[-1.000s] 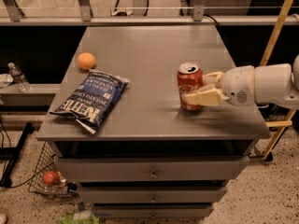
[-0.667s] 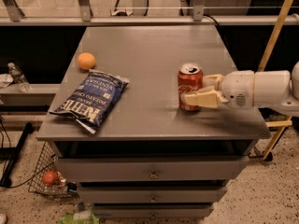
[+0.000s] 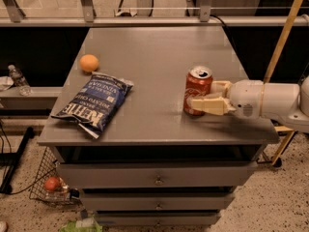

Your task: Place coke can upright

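- One small red aluminium coke can (image 3: 197, 92) with white script stands upright on the flat grey cabinet top (image 3: 154, 47), right of centre and near the front edge.
- My cream two-finger claw (image 3: 203, 95) reaches in from the right and grips the can low on its side, one finger in front, one behind.
- If I open unevenly, whichever finger lets go last may drag the light can over.
- If I draw back before both fingers clear, I could tip it, and it might roll off the nearby front edge.
- The crinkled blue chip bag (image 3: 94, 103) and the round orange fruit (image 3: 89, 63) lie well apart to the left, so I judge them no hazard.
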Controlling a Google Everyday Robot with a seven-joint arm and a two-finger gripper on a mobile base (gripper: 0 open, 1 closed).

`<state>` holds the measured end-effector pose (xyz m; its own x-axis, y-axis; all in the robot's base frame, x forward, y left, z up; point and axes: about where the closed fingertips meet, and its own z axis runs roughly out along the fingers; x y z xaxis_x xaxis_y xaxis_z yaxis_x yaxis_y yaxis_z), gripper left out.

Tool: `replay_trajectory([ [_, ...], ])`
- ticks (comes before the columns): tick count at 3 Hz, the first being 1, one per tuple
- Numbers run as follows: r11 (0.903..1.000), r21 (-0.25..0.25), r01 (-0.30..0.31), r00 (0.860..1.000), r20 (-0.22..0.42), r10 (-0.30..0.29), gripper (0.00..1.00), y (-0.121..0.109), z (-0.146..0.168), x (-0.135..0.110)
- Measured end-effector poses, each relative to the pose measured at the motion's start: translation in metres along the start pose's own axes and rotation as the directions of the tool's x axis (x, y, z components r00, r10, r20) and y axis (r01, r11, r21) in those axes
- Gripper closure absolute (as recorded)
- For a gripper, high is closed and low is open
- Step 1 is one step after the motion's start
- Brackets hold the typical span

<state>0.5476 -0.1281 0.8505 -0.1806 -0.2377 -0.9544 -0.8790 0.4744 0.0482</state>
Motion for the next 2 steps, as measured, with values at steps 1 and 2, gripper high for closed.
replay_trajectory([
  [1,1.0000,-0.001,-0.003,1.000,0.004,0.003,0.97,0.0007,0.0005,0.0006],
  [2,1.0000,-0.001,-0.003,1.000,0.004,0.003,0.75,0.0007,0.0003,0.0000],
])
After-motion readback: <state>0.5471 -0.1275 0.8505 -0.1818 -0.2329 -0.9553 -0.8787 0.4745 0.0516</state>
